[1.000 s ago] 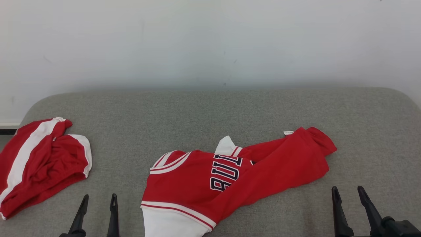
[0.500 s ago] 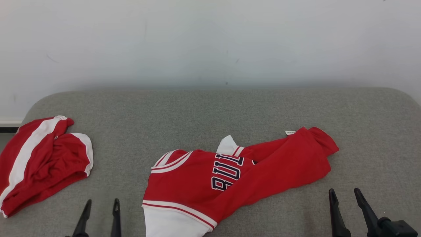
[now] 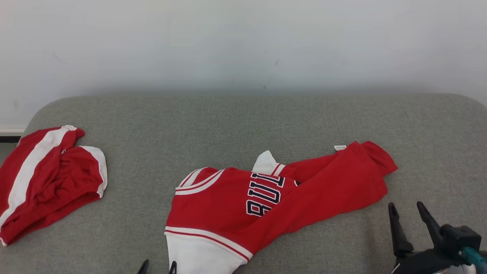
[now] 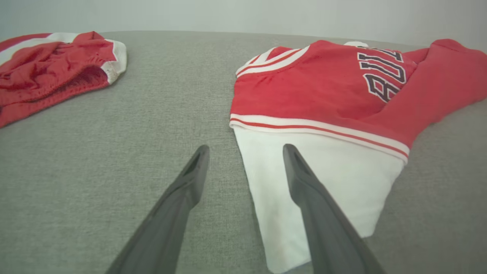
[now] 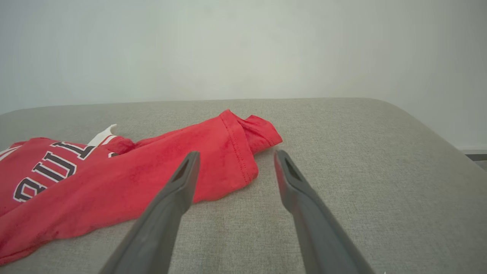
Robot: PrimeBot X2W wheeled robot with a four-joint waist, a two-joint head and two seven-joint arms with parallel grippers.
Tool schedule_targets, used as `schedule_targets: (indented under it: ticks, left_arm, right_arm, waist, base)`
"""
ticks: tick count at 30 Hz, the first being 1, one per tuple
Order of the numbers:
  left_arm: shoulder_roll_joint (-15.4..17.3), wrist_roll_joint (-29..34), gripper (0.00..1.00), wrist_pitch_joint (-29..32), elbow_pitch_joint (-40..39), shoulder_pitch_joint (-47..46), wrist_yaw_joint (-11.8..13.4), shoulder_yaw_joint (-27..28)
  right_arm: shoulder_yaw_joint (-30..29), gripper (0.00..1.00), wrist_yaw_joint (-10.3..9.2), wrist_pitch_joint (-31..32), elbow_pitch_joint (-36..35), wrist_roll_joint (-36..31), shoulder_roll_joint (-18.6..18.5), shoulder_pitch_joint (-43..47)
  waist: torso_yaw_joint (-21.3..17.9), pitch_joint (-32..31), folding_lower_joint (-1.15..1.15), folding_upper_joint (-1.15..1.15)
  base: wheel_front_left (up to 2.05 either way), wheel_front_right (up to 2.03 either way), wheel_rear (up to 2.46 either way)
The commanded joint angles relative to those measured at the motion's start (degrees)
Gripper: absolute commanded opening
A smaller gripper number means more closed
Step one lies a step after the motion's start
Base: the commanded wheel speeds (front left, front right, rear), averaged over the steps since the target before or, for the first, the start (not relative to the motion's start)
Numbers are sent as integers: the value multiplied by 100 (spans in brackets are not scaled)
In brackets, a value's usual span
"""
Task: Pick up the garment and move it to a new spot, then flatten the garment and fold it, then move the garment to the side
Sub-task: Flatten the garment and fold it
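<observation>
Nearest the robot, the left gripper (image 3: 158, 267) sits at the jersey's (image 3: 236, 205) white lower panel, fingers (image 4: 182, 198) spread apart and holding nothing; whether it touches the cloth I cannot tell. The right gripper (image 3: 405, 207) is just on the near side of the jersey's plain red end, fingers (image 5: 173, 198) parted and empty. The jersey lies crumpled on the grey padded worktop (image 3: 228, 125), dark letters facing up, a small white tag (image 3: 339, 147) at its far edge. Well to the jersey's left lies a second red-and-white garment (image 3: 49, 179). Beyond the jersey stands a pale wall (image 3: 243, 45).
</observation>
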Motion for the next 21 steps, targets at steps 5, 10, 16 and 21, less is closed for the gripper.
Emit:
schedule_targets:
  ticks: [5, 10, 16, 21]
  left_arm:
    - [-35, -144, 100, -17, 437, -144, -32, -284]
    - [-44, -199, 100, -18, 615, -208, -44, -473]
    - [-42, -232, 100, -18, 678, -262, -32, -564]
    - [-28, -283, 100, -17, 783, -359, -35, -593]
  right_arm:
    - [127, 100, 2, -97, 799, 115, -258, -650]
    - [296, 100, 2, -176, 1523, 206, -407, -1144]
    - [491, 100, 2, -246, 2239, 375, -504, -1603]
    - [868, 100, 2, -293, 2788, 636, -497, -2022]
  waist:
    - [-7, 233, 0, 0]
    - [11, 366, 0, 0]
    - [38, 528, 0, 0]
    - [53, 693, 0, 0]
  base:
    - [0, 0, 0]
    - [0, 0, 0]
    - [0, 0, 0]
    - [0, 0, 0]
